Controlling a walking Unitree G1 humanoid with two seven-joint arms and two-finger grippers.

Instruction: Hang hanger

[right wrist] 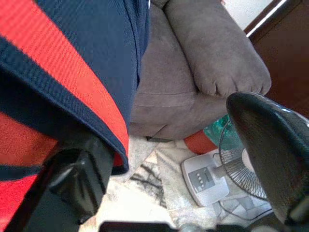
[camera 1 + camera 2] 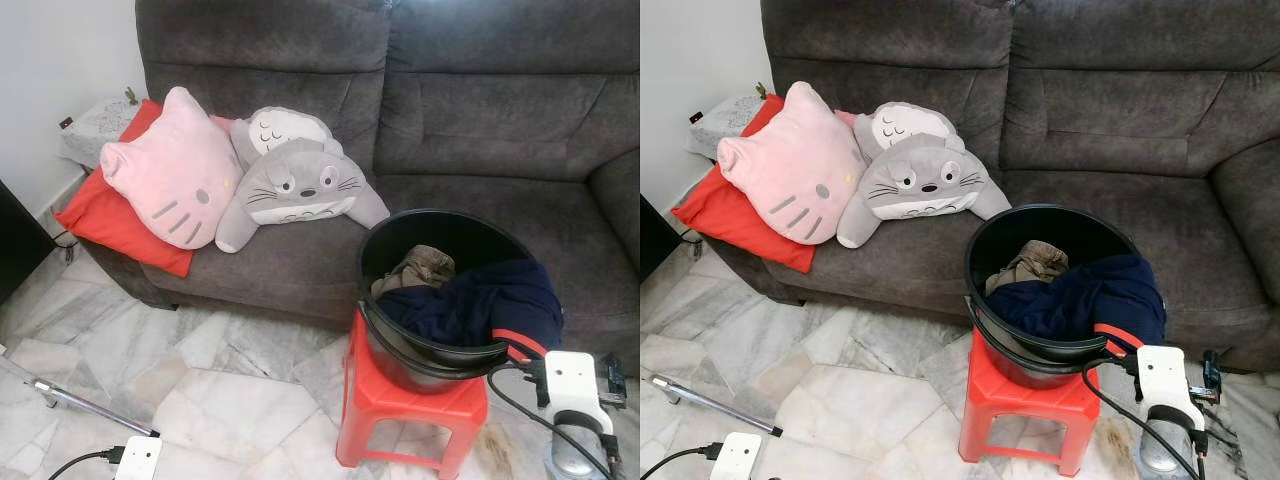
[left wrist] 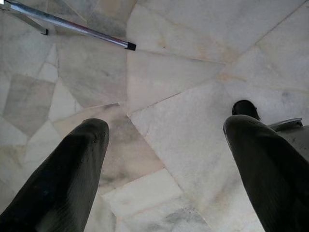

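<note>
A black bucket stands on a red plastic stool in front of the sofa. It holds a beige cloth and a navy garment with a red stripe that drapes over the rim. My right gripper sits low beside the bucket, open, with the navy and red fabric lying against one taped finger. My left gripper hangs open above the marble floor with nothing between its fingers.
A dark grey sofa carries a pink cat pillow, a grey plush and a red cushion. A metal rod lies on the floor at the left. A small fan stands by the sofa's arm.
</note>
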